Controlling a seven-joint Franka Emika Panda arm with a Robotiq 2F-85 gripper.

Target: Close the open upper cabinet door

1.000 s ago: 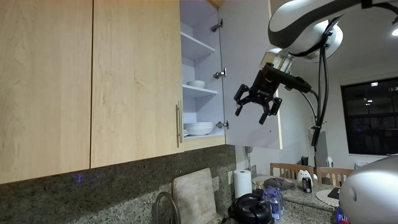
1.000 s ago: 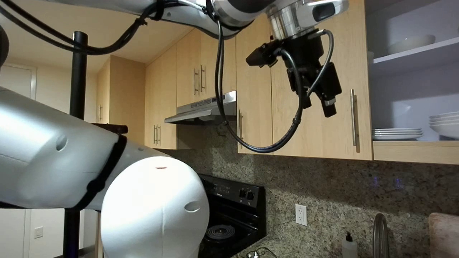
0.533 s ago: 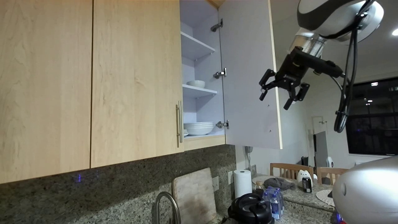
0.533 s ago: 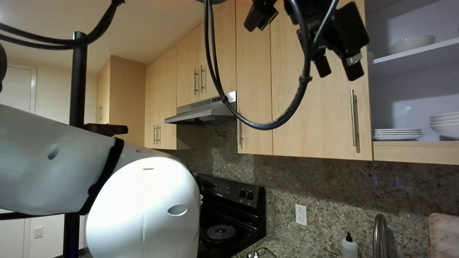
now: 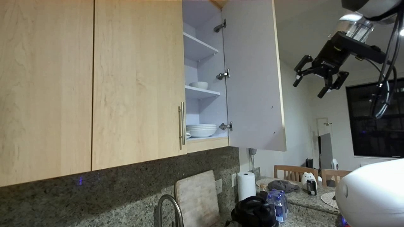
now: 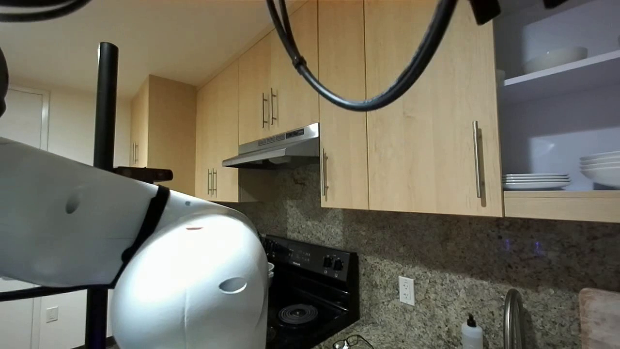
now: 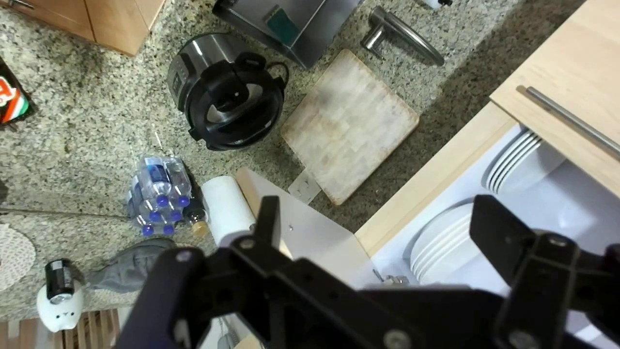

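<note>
The upper cabinet door (image 5: 252,78) stands open, its white inner face and silver hinges showing in an exterior view. Its thin wood free edge (image 5: 278,69) points toward the arm's side. Its lower part also shows in the wrist view (image 7: 319,237), partly hidden behind my left-hand finger. My gripper (image 5: 309,87) is open and empty, to the right of the free edge and apart from it in that view. In the wrist view my gripper (image 7: 377,213) has its fingers wide apart. Only fingertips (image 6: 484,9) show at the top of an exterior view.
A closed wood door (image 5: 139,78) with a bar handle (image 5: 183,123) stands left of the opening. Bowls (image 5: 202,130) and plates (image 6: 535,181) sit inside. Below are a black cooker (image 5: 255,211), paper towel (image 5: 246,186), bottles (image 5: 279,205), cutting board (image 5: 198,197) and faucet (image 5: 170,201).
My gripper has moved up and right in an exterior view, from in front of the door's inner face to beyond its free edge. It stays open. The door has not visibly moved.
</note>
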